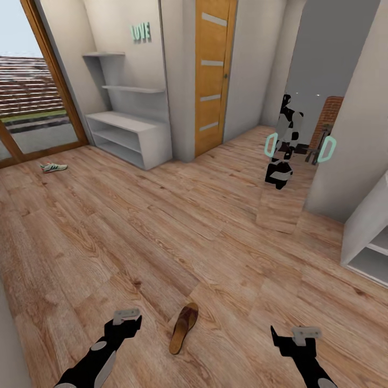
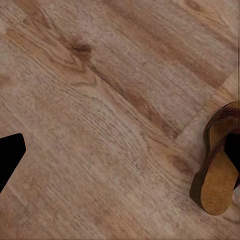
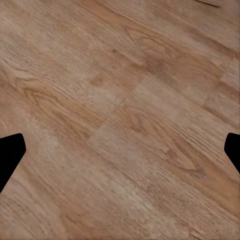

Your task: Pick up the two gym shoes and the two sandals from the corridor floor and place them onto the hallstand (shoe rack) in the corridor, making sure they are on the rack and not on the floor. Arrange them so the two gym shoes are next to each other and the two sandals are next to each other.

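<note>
Left gripper [image 1: 127, 317]: low over the corridor floor [image 1: 226, 237], fingers spread, holding nothing. Right gripper [image 1: 299, 335]: likewise spread and empty above bare planks.

Sandal [image 1: 184, 327]: one, brown, flat on the floor between the two grippers (nearer the left one); its tan heel end shows in the left wrist view [image 2: 218, 165].

Gym shoe [image 1: 54, 167]: one, white with green stripes, on the floor far off beside the glass door [image 1: 32, 97].

Hallstand [image 1: 129, 134]: pale grey, against the far wall, bench top and shelves bare.

Wooden door [image 1: 214, 75]: beyond the hallstand.
</note>
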